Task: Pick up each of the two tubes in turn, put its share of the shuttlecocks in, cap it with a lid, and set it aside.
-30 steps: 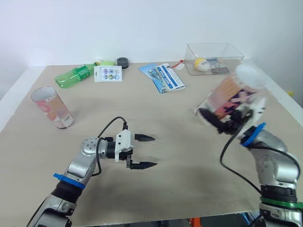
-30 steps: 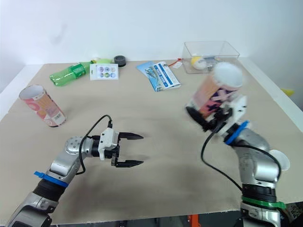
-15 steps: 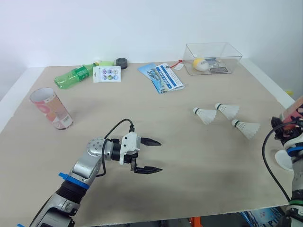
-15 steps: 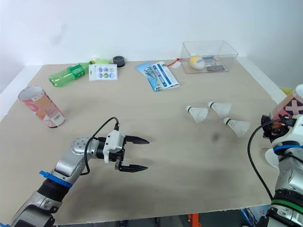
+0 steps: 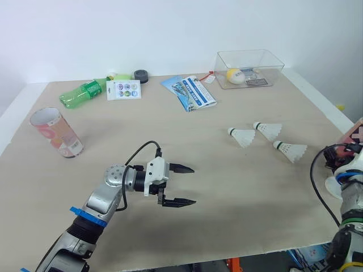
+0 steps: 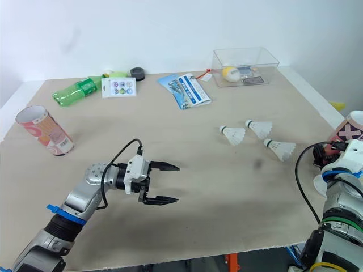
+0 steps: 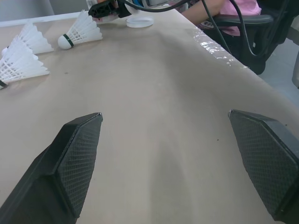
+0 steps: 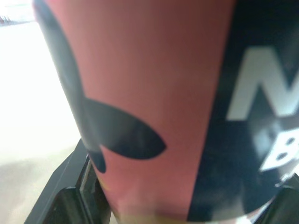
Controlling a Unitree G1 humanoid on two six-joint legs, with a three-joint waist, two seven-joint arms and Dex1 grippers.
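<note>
The right gripper was at the desk's right edge. Its jaws were clamped on a pink and dark tube, which rose from them just past that edge. A white lid lay flat on the desk near the same edge, just beside that gripper.

The left gripper was low over the middle of the desk, nearer the front edge. It pointed toward the right edge, with its jaws wide and nothing between them but bare desk.

Three shuttlecocks lay on their sides in a loose cluster between the middle and the right edge, well apart from both grippers. Their cork heads pointed toward the left edge.

The second tube, pink with an open mouth, was near the left edge. I could not tell whether it stood upright or leaned.

Along the back edge lay a green bottle on its side, with a card of round stickers beside it and a black tape roll behind the card. A blue and white leaflet lay toward the middle. A clear box in the back right corner held a yellow ball.

A person in pink sat past the desk's right edge.
</note>
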